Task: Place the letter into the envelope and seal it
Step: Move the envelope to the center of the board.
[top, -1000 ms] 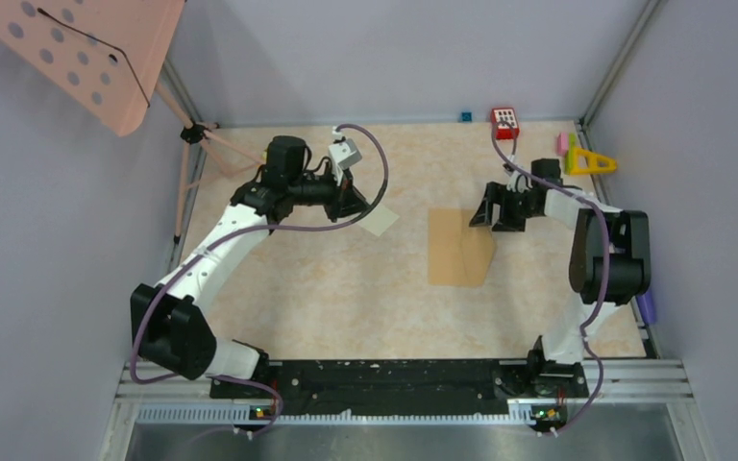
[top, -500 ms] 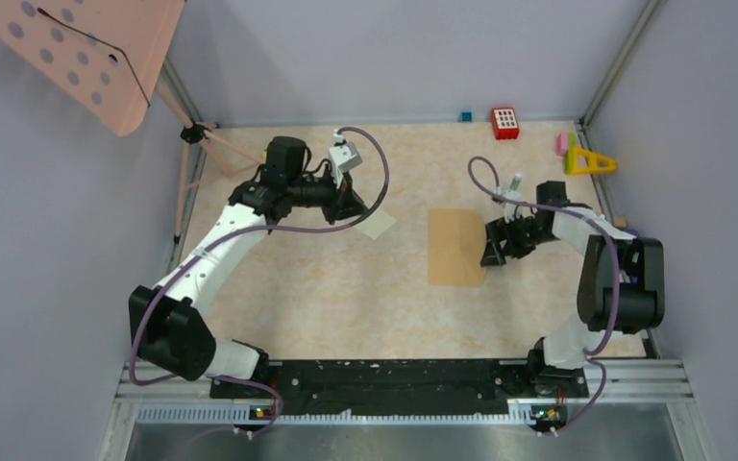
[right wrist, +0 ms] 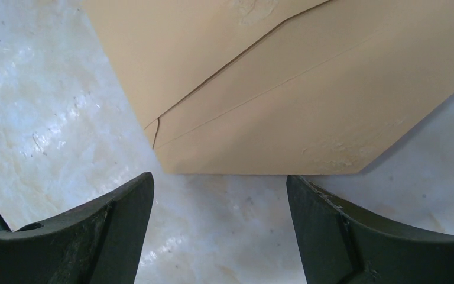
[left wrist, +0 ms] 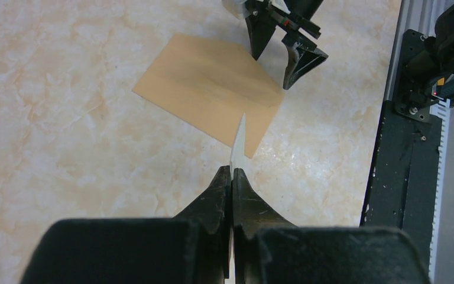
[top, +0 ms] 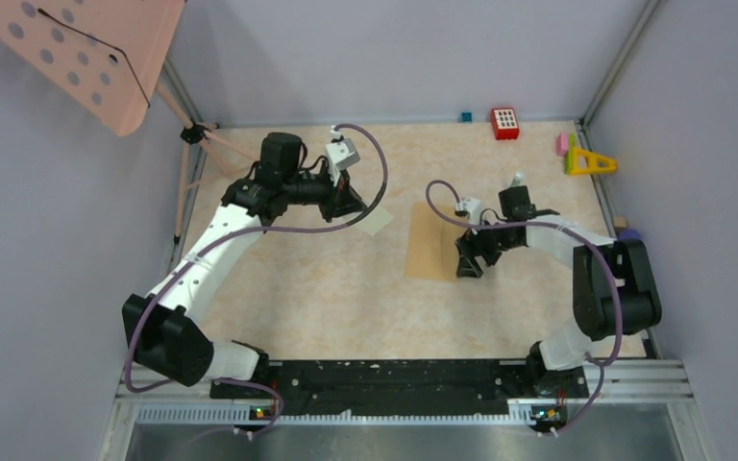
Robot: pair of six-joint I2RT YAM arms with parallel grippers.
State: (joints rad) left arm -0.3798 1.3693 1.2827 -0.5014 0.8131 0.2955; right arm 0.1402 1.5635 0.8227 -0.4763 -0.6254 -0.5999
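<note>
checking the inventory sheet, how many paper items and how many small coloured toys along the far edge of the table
paper items: 2 (tan envelope, pale letter sheet)
small coloured toys: 4 (red block, blue cube, pink block, yellow triangle)
total: 6

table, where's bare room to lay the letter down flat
The widest bare patch is the near strip of table between the envelope and the black base rail. Another lies along the far wall, between the left arm and the red block. Crowded: the far right corner, around the yellow wedge.
</note>
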